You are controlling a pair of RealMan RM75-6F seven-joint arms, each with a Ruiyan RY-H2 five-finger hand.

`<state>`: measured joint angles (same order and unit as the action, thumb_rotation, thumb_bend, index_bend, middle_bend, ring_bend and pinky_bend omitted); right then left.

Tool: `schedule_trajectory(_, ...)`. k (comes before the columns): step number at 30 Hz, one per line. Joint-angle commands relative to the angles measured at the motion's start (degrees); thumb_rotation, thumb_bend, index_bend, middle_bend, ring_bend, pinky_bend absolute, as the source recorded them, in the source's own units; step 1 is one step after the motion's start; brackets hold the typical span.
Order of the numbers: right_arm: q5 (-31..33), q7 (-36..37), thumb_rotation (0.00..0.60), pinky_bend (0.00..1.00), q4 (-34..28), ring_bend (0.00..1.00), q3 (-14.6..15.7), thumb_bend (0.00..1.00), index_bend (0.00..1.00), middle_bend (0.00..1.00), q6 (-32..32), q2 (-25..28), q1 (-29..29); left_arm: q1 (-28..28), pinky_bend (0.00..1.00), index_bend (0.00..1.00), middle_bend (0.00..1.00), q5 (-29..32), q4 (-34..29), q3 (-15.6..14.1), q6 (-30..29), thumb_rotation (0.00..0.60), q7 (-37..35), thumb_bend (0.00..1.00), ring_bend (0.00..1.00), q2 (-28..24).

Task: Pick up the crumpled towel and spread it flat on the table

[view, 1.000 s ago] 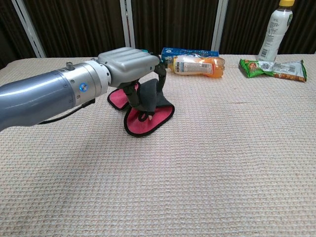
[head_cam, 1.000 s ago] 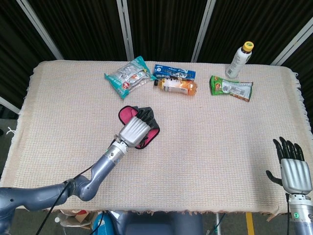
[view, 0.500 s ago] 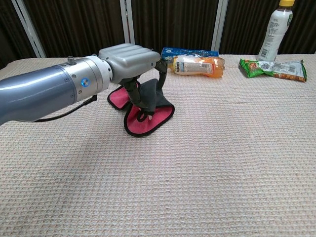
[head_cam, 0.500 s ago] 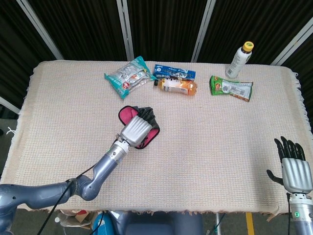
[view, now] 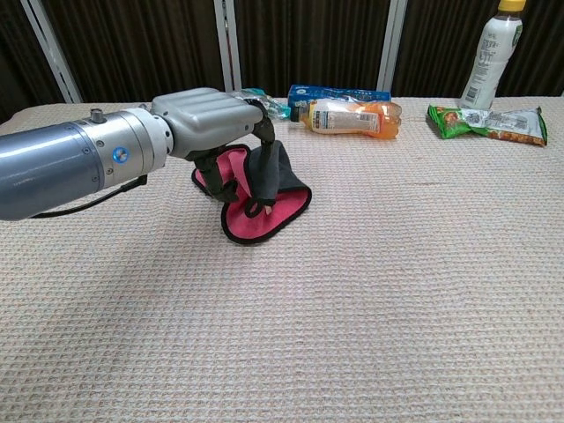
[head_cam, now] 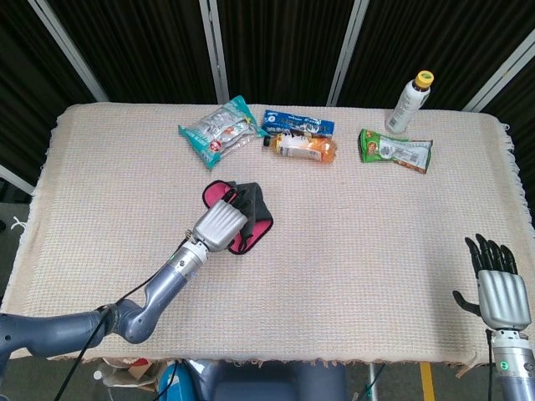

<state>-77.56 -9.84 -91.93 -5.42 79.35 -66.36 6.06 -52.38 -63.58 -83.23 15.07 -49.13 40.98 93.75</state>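
The crumpled towel (head_cam: 242, 215), pink with a dark grey face and dark edging, sits left of the middle of the table (head_cam: 359, 242), at about 6 o'clock from the snack packets and the orange bottle (head_cam: 303, 147) along the far edge. The left robot hand (view: 207, 123) has its fingers curled down into the towel's raised grey fold and appears to hold it there, while the lower pink flap lies on the cloth. The right robot hand (head_cam: 500, 284) hovers at the near right corner, fingers straight and apart, holding nothing.

To do this step well, the left robot hand should keep a firm hold on one layer only, preferably near an edge, then lift until the flap hangs free. A bunched grasp would likely leave folds trapped. Bringing the right robot hand across toward 9 o'clock to take an opposite edge should help.
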Motion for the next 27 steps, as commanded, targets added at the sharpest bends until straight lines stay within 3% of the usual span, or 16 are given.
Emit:
schedule_trajectory(1, 0.1, 0.1, 0.6, 0.05, 0.0, 0.0, -0.1, 0.22, 0.0, 0.0, 0.1, 0.0, 0.0, -0.3, 0.14, 0.42, 0.2, 0.1, 0.1, -0.3, 0.0, 0.6, -0.1, 0.24, 0.07, 0.0)
schedule_trajectory(7, 0.3, 0.3, 0.6, 0.05, 0.0, 0.0, 0.0, 0.22, 0.0, 0.0, -0.1, 0.0, 0.0, -1.2, 0.14, 0.4, 0.2, 0.0, 0.9, -1.1, -0.5, 0.6, 0.4, 0.24, 0.07, 0.4)
schedule_trajectory(27, 0.4, 0.7, 0.6, 0.04, -0.1, 0.0, -0.2, 0.22, 0.0, 0.0, 0.2, 0.1, -0.1, -4.7, 0.14, 0.5, 0.22, 2.5, 7.5, -2.6, 0.0, 0.6, 1.4, 0.29, 0.07, 4.7)
